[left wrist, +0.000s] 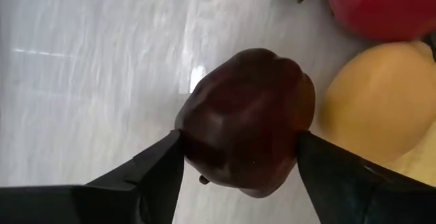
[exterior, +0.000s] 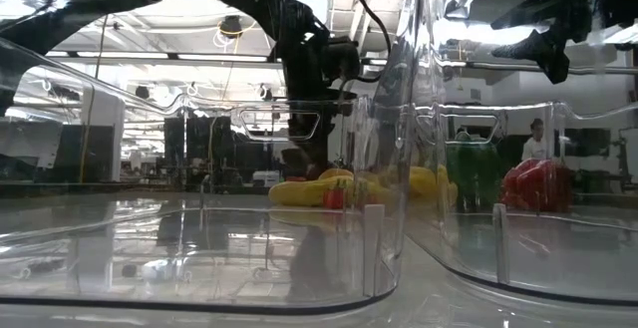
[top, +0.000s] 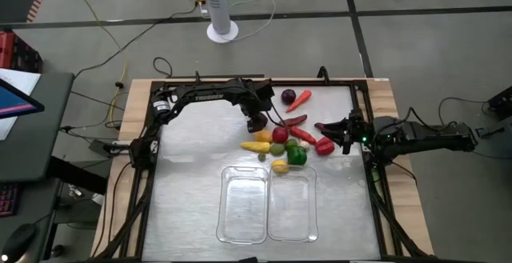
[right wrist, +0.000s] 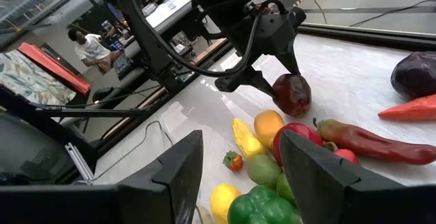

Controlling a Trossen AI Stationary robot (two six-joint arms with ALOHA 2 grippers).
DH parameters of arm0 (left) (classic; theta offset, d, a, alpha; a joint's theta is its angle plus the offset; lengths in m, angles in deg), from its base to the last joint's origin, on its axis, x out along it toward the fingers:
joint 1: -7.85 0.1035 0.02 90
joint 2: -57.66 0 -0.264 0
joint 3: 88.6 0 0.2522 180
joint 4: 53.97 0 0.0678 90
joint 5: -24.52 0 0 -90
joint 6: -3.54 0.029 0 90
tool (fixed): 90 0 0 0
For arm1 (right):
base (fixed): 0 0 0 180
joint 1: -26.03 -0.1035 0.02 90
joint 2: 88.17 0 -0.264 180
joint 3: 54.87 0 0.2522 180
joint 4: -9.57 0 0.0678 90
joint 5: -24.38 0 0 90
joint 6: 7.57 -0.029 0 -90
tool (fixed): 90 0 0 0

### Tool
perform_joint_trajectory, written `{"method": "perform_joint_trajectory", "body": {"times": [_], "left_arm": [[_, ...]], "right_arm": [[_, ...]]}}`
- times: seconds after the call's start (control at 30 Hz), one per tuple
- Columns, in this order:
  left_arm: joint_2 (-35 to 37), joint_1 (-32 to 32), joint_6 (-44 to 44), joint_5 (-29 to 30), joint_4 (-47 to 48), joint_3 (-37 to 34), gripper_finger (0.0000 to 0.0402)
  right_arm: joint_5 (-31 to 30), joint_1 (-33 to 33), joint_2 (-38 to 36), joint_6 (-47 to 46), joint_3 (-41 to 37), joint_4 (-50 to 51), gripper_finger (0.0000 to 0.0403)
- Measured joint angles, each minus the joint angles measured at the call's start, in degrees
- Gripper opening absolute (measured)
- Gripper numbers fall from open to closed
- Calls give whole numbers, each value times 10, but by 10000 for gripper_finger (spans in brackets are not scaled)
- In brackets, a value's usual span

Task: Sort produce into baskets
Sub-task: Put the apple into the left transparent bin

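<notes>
The left gripper (left wrist: 238, 163) has its two dark fingers pressed against either side of a dark maroon, lobed toy bell pepper (left wrist: 248, 118), so that the pepper sits squarely between the fingertips, clamped at its widest part just over the grey metal tabletop (top: 184, 191). In the right wrist view the same pepper (right wrist: 291, 93) hangs in the left gripper (right wrist: 283, 81) at the far edge of the produce pile, just beside a round orange fruit (right wrist: 268, 125) and a yellow corn cob (right wrist: 246, 139). Near them lie a long red chilli (right wrist: 371, 142), a green bell pepper (right wrist: 262, 207), a small strawberry (right wrist: 233, 160), an orange carrot (right wrist: 409, 108) and a dark purple round vegetable (right wrist: 415, 74). From above, the pile sits in the middle of the table, between the two arms, and the two clear plastic rectangular tubs (top: 268, 203) stand side by side just on the near side of it, with nothing visible inside them. The right gripper (top: 340, 131) waits at the right side of the pile, its fingers parted and holding nothing, a red bell pepper (top: 324, 145) lying just beside it.
</notes>
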Motion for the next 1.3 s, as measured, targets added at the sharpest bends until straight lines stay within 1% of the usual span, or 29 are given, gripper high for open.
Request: {"method": "perform_joint_trajectory", "body": {"times": [0.17,0.33,0.43,0.6,0.7,0.77,0.83,0.9,0.93,1.1,1.17,1.23,1.3], "left_arm": [[6,5,-21,-7,13,5,247],[6,8,-20,-30,72,43,247],[6,7,-19,-59,117,82,247],[6,-2,-47,-152,190,161,247],[6,-22,-66,-211,241,205,247],[6,-40,-75,-240,275,228,247],[6,-61,-87,-276,312,246,247],[9,-84,-107,-319,334,250,247],[11,-98,-117,-330,344,250,247],[13,-184,-158,-325,362,250,247],[13,-217,-172,-307,359,250,247],[13,-245,-192,-259,358,250,247],[13,-269,-227,-186,358,250,247]], "right_arm": [[0,0,0,0,0,0,221],[0,0,0,0,0,0,221],[0,0,0,1,0,0,221],[0,0,0,1,0,0,221],[0,0,0,1,0,0,221],[1,0,0,1,0,0,221],[3,0,0,1,0,0,221],[5,-2,0,1,0,0,221],[6,-3,0,1,0,1,221],[8,-13,-1,1,0,1,221],[10,-20,-1,1,0,1,221],[10,-26,-1,2,0,1,221],[11,-32,-1,6,0,1,221]]}}
